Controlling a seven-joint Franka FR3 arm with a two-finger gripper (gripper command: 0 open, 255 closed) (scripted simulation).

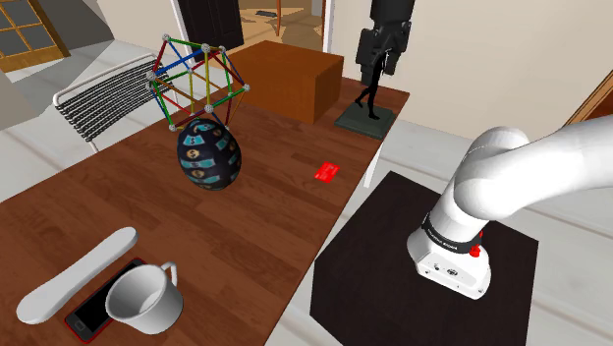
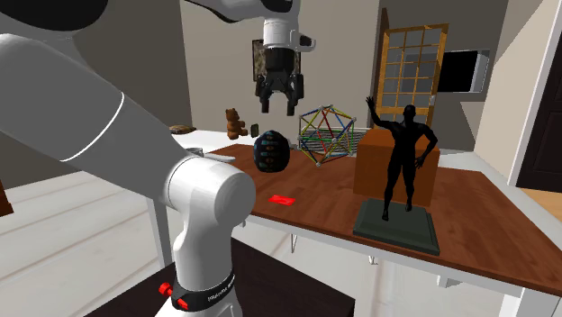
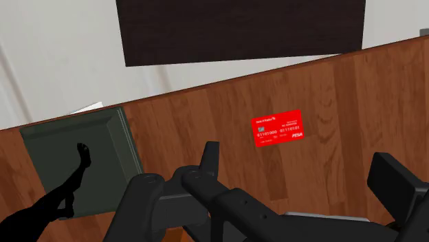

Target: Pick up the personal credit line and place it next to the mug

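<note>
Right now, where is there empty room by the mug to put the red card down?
Bare wood runs from the mug up to the patterned egg and the red card, out to the table edge: plenty of room. The mug's other side is crowded by the red-cased phone and a long white thing.

"PESA" on the red card (image 3: pixel 277 128)

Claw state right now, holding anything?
Claw: open, holding nothing; the red credit card lies on the wooden table, untouched.
</note>
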